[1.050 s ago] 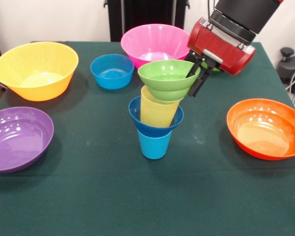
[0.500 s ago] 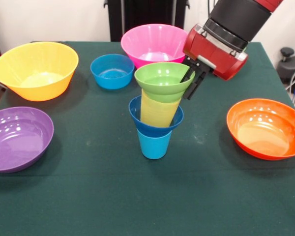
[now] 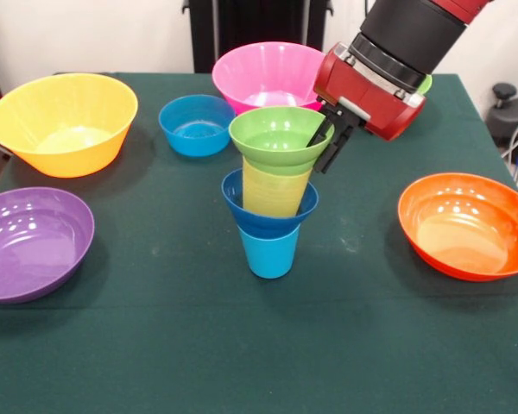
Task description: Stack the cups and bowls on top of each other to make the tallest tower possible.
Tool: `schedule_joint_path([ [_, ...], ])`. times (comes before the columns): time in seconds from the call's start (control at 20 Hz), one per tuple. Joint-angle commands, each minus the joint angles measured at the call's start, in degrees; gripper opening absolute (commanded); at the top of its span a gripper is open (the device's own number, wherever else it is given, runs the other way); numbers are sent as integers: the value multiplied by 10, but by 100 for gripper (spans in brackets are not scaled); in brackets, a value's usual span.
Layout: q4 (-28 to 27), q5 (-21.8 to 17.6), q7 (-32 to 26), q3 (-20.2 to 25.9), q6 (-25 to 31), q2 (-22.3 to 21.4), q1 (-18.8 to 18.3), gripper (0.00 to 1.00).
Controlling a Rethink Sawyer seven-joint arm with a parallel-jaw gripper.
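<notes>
The tower [image 3: 272, 194] stood four pieces high mid-frame; the gripper [image 3: 325, 142] pinched the green bowl's [image 3: 281, 138] rim; six bowls remained.

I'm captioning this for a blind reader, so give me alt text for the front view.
A red and black robot gripper pinches the rim of a small green bowl atop a tower of cups and bowls. Around it on the green table sit yellow-orange, light blue, pink, purple and orange bowls.

No text, label, brand, number or sign can be read on anything in view.
</notes>
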Motion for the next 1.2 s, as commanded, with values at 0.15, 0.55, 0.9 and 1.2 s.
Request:
schedule_joint_path([
  [0.15, 46, 14, 114, 42, -33, 15, -9, 0],
  [0.55, 37, 15, 111, 38, -34, 22, -10, 100],
  [0.9, 31, 18, 112, 37, -25, 23, -8, 100],
  [1.2, 26, 21, 108, 39, -18, 23, -9, 100],
])
